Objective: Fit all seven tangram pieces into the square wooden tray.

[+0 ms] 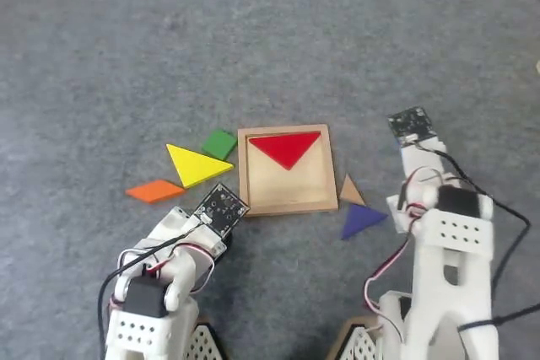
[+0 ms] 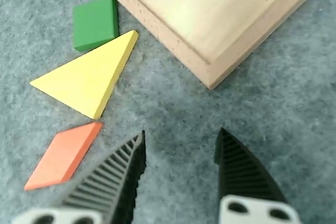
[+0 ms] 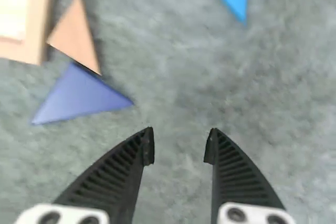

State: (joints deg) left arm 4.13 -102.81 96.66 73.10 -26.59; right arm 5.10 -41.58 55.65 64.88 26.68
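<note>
red triangle (image 1: 285,147): long edge along tray (image 1: 244,176) top wall, apex toward frame bottom | left gripper (image 2: 180,150): released, empty | right gripper (image 3: 178,145): released, empty

Red triangle (image 1: 285,148) inside wooden tray (image 1: 288,185)

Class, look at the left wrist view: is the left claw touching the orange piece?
Apart. The left wrist view shows bare carpet between the open left claw and the orange piece.
</note>
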